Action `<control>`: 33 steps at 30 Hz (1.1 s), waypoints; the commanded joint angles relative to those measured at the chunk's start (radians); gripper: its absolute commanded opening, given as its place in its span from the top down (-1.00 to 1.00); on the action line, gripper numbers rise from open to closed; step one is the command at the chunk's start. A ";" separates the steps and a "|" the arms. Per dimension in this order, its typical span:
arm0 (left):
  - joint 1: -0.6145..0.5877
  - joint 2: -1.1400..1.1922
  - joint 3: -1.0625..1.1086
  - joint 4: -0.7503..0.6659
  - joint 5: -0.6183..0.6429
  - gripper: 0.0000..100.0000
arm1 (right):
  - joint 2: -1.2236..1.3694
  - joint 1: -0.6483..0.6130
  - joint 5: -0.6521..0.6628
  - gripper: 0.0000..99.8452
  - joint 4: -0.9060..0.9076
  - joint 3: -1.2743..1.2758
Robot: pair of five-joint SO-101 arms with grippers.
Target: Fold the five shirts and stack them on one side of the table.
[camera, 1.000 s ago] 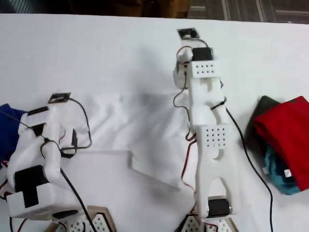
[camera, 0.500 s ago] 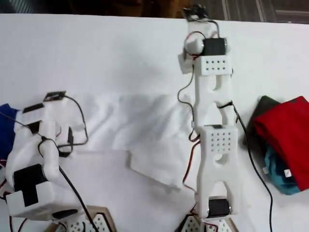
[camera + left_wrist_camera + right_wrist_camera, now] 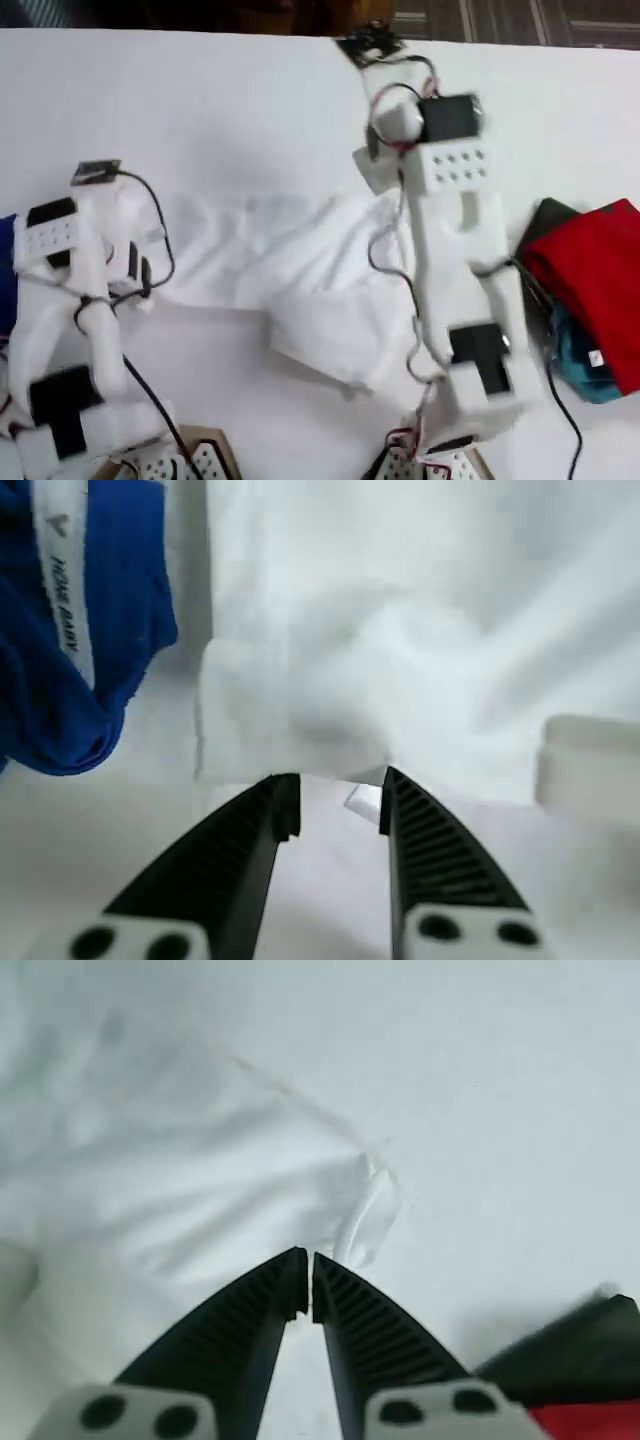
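A white shirt [image 3: 290, 270] lies spread across the middle of the white table, bunched at its right side. My right gripper [image 3: 308, 1282] is shut, with the shirt's corner lying free just beyond its tips; from above it [image 3: 366, 172] sits at the shirt's far right corner. Open, my left gripper [image 3: 338, 802] has its tips just short of the white shirt's near edge [image 3: 290, 750], and from above it [image 3: 140, 288] is at the shirt's left end. A blue shirt [image 3: 70, 630] lies crumpled beside it, at the table's left edge [image 3: 8, 270].
Folded shirts are stacked at the right edge: red [image 3: 590, 275] on top, teal [image 3: 575, 360] and a dark one [image 3: 545, 225] beneath. The far half of the table [image 3: 200, 100] is bare. Cables hang along both arms.
The right arm has stretched farther from its base and swung, but the shirt's right side lies about as it did. The left arm has shifted left and slightly farther out.
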 commanded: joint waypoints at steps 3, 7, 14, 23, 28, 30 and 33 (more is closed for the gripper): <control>-0.003 -0.229 0.101 -0.051 -0.005 0.68 | -0.349 0.035 0.017 0.96 -0.183 0.376; -0.003 -0.310 0.206 -0.083 -0.012 0.68 | -0.619 0.012 0.133 0.96 -0.318 0.756; -0.006 -0.350 0.320 -0.153 -0.080 0.68 | -1.040 -0.073 0.267 0.96 -0.406 1.274; -0.006 -0.345 0.410 -0.287 -0.075 0.68 | -1.006 -0.278 0.259 0.73 -0.371 1.416; -0.006 -0.345 0.510 -0.400 -0.075 0.68 | -0.906 -0.426 0.259 0.65 -0.390 1.418; -0.006 -0.351 0.532 -0.428 -0.074 0.68 | -0.863 -0.479 0.250 0.65 -0.409 1.419; -0.006 -0.351 0.530 -0.434 -0.074 0.68 | -0.791 -0.539 0.189 0.65 -0.476 1.421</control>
